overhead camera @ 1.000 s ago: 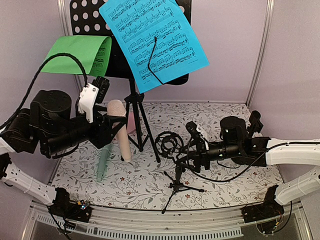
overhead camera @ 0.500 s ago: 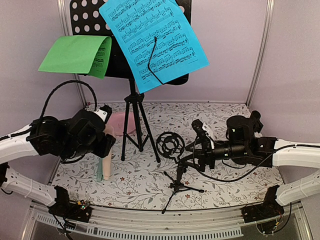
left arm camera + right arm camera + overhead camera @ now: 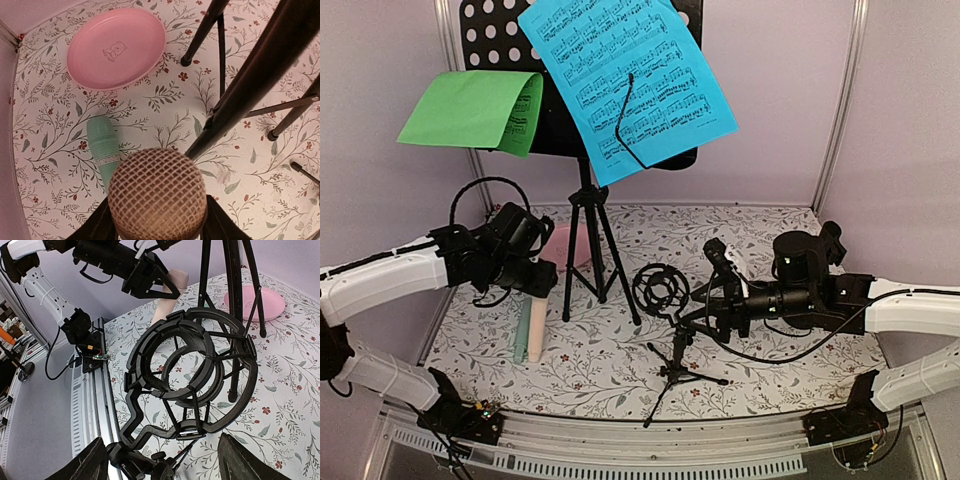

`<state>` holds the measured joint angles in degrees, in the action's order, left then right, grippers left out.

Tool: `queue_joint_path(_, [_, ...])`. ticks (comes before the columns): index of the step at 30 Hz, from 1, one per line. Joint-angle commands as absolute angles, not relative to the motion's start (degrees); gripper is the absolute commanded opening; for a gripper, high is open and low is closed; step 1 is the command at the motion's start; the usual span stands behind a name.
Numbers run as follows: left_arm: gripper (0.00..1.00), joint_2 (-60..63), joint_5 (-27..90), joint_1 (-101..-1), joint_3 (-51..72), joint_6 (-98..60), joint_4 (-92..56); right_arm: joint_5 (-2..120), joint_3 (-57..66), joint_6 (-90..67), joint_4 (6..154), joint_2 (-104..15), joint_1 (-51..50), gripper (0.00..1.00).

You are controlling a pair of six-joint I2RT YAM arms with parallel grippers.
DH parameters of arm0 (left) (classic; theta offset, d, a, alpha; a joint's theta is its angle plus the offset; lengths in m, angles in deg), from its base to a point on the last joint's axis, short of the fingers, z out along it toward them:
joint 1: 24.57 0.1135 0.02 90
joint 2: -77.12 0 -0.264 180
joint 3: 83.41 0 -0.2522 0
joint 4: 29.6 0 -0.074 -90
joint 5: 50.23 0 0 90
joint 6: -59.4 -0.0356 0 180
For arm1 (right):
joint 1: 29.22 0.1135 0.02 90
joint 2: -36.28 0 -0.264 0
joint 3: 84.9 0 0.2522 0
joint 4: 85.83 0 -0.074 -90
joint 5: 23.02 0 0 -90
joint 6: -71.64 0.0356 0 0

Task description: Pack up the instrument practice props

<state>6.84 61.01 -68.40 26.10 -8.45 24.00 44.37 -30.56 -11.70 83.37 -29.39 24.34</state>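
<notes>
Left gripper point(image 3: 533, 283) clamped on peach microphone point(image 3: 156, 192), head up, near tabletop point(image 3: 150, 115); mint-green microphone point(image 3: 102, 147) lies just beside. Right gripper point(image 3: 167, 460) spread open around small microphone tripod point(image 3: 675, 365). Risk: a sideways swing of the left arm could clip a music-stand leg point(image 3: 240, 90) and topple the stand.

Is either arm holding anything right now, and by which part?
The left gripper clamps the peach toy microphone at its mesh-head end, handle hanging down. The right gripper stands open around the small black microphone tripod, gripping nothing.
</notes>
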Motion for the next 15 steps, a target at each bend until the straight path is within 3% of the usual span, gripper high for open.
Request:
queue_joint_path(1, [0.52, 2.0, 54.4, -63.4, 27.2, -13.5, 17.5, 45.8, -31.2, -11.3, 82.8, -28.2, 24.2, 0.77])
queue_joint_path(7, [0.53, -2.6, 52.2, -56.3, 26.3, -13.5, 15.5, 46.3, -31.1, -11.4, 82.4, -27.8, 24.1, 0.77])
queue_joint_path(15, [0.56, -8.0, 52.0, -54.8, 27.2, -9.7, 11.1, 46.2, -31.4, -11.3, 82.5, -26.7, 24.2, 0.78])
